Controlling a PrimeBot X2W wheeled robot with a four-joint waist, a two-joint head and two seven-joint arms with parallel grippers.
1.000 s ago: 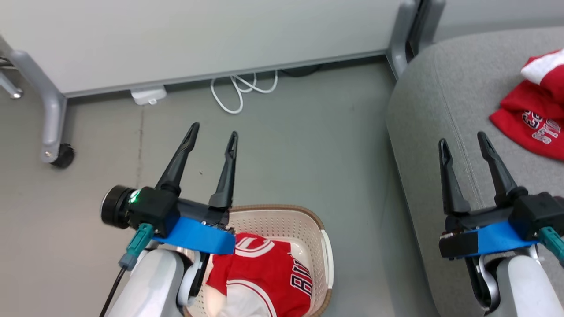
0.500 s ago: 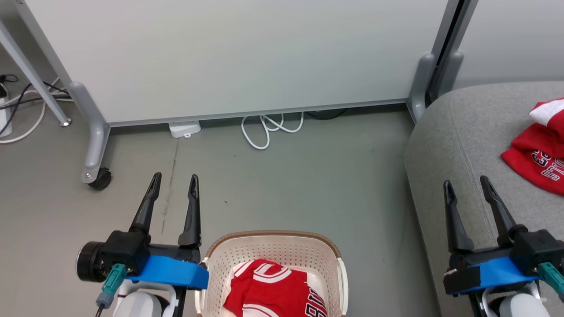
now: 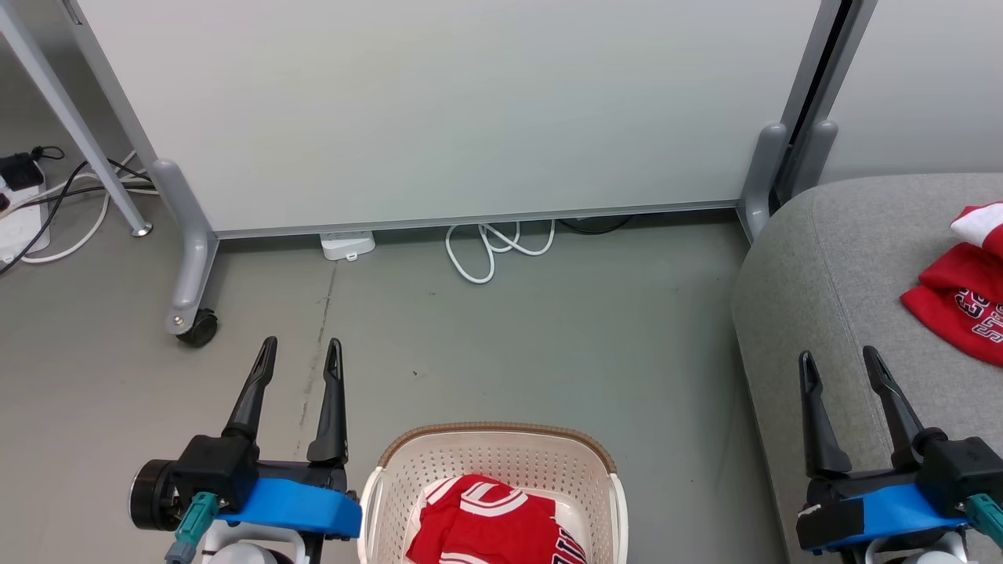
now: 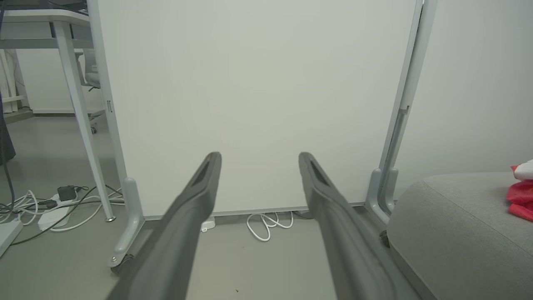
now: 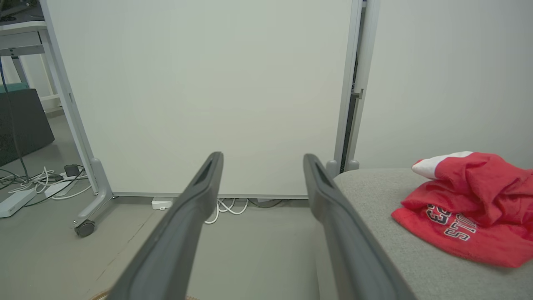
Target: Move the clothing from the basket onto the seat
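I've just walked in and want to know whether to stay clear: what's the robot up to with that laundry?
A two-armed robot is moving clothing from the basket to the grey seat. One red garment already lies on the seat, and a red jersey is in the basket. The left pincer and the right pincer are both open and empty, touching nothing.

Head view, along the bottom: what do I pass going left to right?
left gripper → basket → right gripper
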